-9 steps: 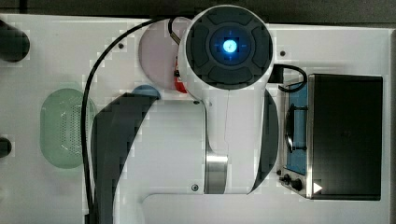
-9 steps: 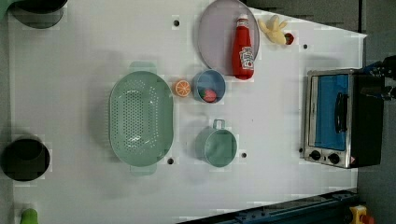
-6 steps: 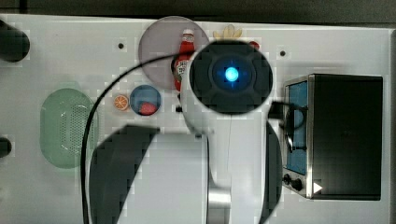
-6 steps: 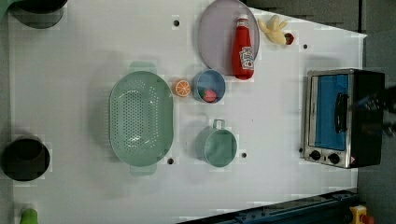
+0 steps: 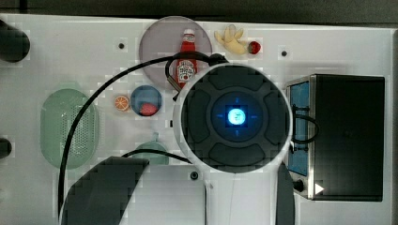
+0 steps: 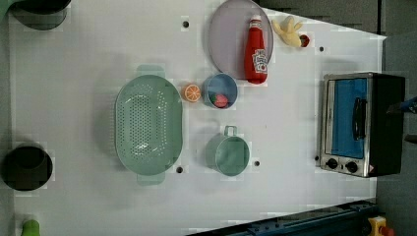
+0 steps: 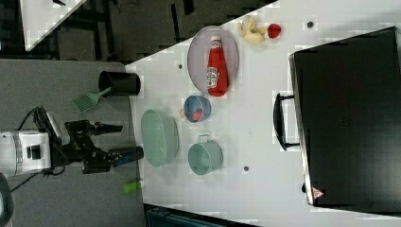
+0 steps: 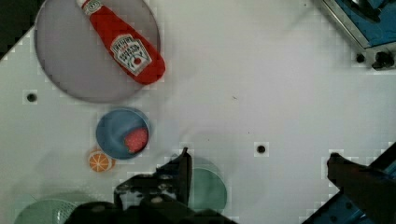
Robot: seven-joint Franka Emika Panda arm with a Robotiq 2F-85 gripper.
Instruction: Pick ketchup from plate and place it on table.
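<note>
White desk (image 6: 295,123) before us: ketchup bottle (image 6: 256,50) lying on the lavender plate (image 6: 227,39), strawberry (image 6: 221,101) in the blue bowl (image 6: 220,90), our jaws released.

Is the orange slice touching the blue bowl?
Apart. The left view shows a thin strip of white table between the orange slice and the blue bowl; the top view shows the same gap.

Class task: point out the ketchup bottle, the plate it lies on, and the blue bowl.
ketchup bottle (image 6: 256,51), left view, red body.
plate (image 6: 227,42), left view, bare surface.
blue bowl (image 6: 216,87), left view, inner wall.
</note>
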